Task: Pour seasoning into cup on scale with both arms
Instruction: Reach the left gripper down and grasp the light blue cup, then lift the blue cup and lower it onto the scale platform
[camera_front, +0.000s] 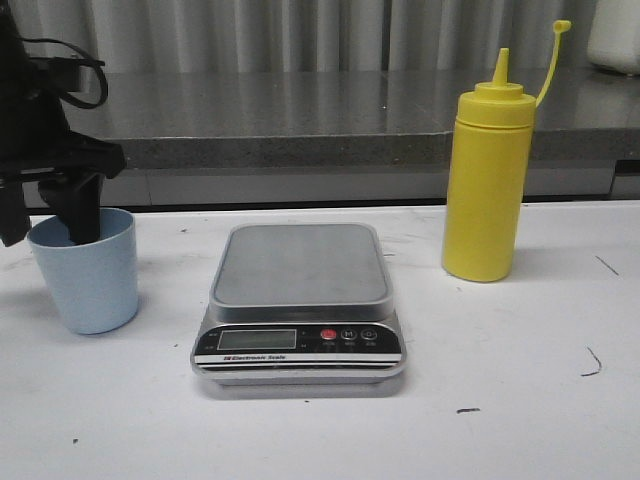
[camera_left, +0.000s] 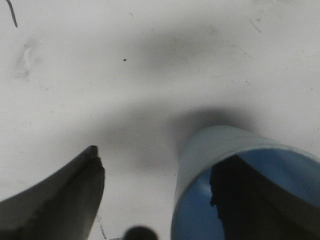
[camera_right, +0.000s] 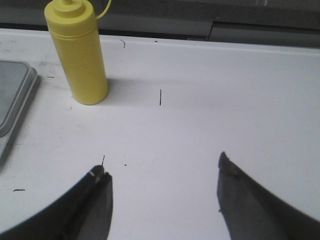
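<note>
Left gripper: black left gripper (camera_front: 50, 215) sits at the left edge of the front view, jaws spread, one finger (camera_left: 250, 200) dipped inside the cup and the other finger (camera_left: 60, 200) outside its wall; it straddles the rim and, as far as I can tell, has not yet pinched it.
Right gripper: black right gripper (camera_right: 162, 195) shows only in its own wrist view, jaws wide apart and holding nothing, above bare white table (camera_front: 520, 400).
Cup: small light blue plastic tumbler (camera_front: 88, 272) stands upright at the left of the front view, on the table, well apart from the scale and not yet on it.
Cup handling: likely light, thin-walled and somewhat smooth; a rim pinch suits it, with gentle force so the wall does not buckle or slip.
Scale: flat digital kitchen scale with grey steel platform and black front panel (camera_front: 300, 265) lies at centre, platform bare.
Seasoning: tall yellow plastic squeeze bottle with pointed nozzle (camera_front: 487, 185) stands upright right of the scale, its small cap hanging off on the tether.
Seasoning handling: probably soft-sided and top-heavy; grasp mid-body, lightly, or it may squirt early.
Seasoning to right gripper: bottle (camera_right: 77, 55) lies well ahead in the upper left of that wrist view, untouched.
</note>
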